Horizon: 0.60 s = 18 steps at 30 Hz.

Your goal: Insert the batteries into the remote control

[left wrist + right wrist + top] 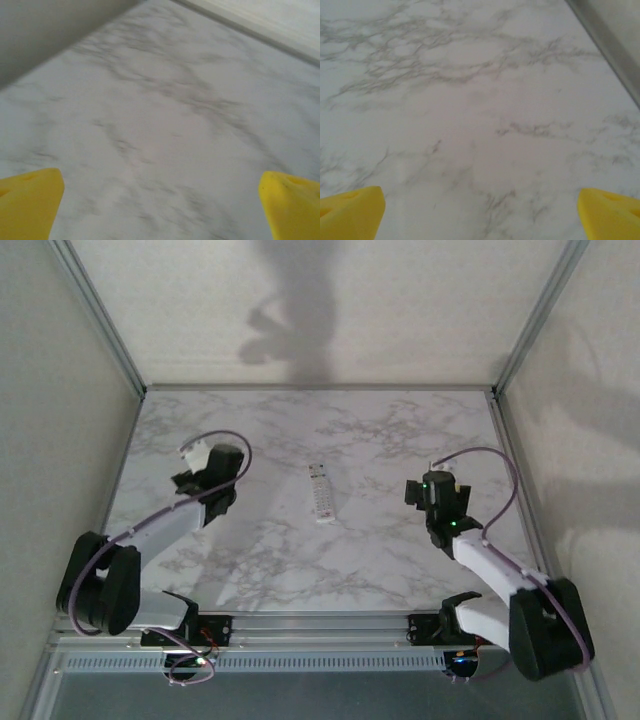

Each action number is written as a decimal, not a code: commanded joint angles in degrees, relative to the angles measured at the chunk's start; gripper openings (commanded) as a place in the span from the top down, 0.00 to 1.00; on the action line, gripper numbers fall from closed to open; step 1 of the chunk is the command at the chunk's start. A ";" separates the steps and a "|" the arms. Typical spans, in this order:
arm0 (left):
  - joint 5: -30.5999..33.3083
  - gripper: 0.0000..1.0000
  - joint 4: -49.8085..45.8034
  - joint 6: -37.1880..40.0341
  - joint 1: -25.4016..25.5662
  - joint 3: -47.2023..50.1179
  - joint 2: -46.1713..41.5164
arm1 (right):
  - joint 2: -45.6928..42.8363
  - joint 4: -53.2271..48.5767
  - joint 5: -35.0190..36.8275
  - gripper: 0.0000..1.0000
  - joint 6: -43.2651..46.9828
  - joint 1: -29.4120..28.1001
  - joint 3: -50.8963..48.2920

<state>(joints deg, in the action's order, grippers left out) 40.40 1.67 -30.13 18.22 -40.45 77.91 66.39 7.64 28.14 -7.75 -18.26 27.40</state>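
Observation:
The remote control [320,493] lies flat in the middle of the marble table [380,440], buttons up, its long side running near to far. My left gripper [200,465] hovers to the left of it, well apart from it. In the left wrist view this gripper [160,200] is open, its yellow fingertips [30,202] far apart over bare marble. My right gripper [432,485] hovers to the right of the remote, also apart from it. It is open [480,205], with yellow fingertips [350,207] at the frame's lower corners and nothing between them. The batteries are out of view.
Pale walls with metal corner posts [515,335] close the table in on three sides. The left wall [45,35] stands close ahead of the left gripper. A metal rail [320,625] carrying the arm bases runs along the near edge.

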 commanded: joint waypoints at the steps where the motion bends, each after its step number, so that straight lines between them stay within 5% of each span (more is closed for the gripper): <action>1: 4.00 0.00 20.43 11.14 -4.27 7.68 -2.31 | 5.86 15.58 4.55 0.01 6.77 0.83 -1.83; 6: -7.00 0.00 37.90 17.89 -11.97 14.55 -3.03 | 12.52 25.70 -1.51 0.01 9.64 3.27 -2.14; 18: -23.32 0.01 68.06 25.08 -18.09 25.66 7.92 | 19.44 36.51 -15.42 0.01 7.14 11.50 -2.18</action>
<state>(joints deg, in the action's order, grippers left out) 23.73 57.17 -7.16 1.50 -16.67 83.88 84.31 37.67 16.38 0.47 -8.27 25.80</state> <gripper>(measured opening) 0.993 0.990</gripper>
